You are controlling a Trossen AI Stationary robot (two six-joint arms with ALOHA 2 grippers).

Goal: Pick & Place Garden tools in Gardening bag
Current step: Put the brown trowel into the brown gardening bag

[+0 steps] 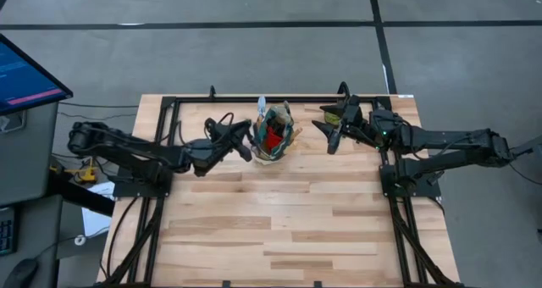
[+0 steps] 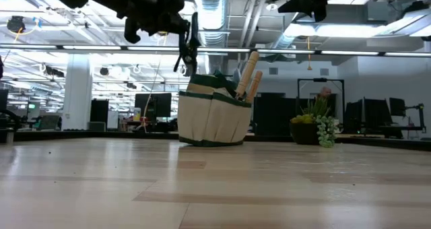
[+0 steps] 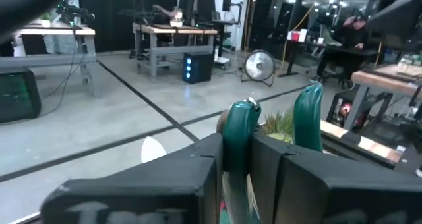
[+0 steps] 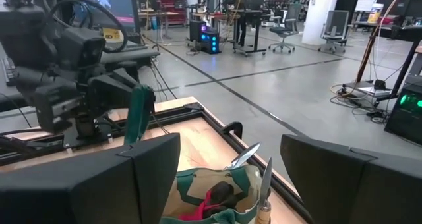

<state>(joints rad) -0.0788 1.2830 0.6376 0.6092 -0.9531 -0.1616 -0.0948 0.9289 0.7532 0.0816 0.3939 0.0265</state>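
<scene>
The bag (image 1: 273,135) stands upright near the far edge of the table (image 1: 279,229), between the two grippers. It is a small soft fabric tote, cream on its sides with dark green trim at the rim and base, and its walls sag a little outward. Tools fill it: two light wooden handles (image 2: 246,75) lean out of the top toward one side, a red piece (image 1: 272,140) lies down in the middle, and silver blades (image 4: 245,156) poke up past the rim in the right wrist view. The left gripper (image 1: 246,140) hovers just beside the bag's rim on the left, above table height, its fingers closed on pruning shears whose teal handles (image 3: 241,141) stick up between them in the left wrist view; in the low view the shears (image 2: 190,44) hang point-down just above the bag's near corner. The right gripper (image 1: 332,129) sits to the bag's right, near but apart from it, raised off the table, with its dark blocky fingers spread wide and nothing between them. The table is pale wood planks of mixed tones, smooth, framed by black rails. A small potted plant (image 2: 315,124) with green leaves and pale flowers stands on the table, off to one side of the bag in the low view.
</scene>
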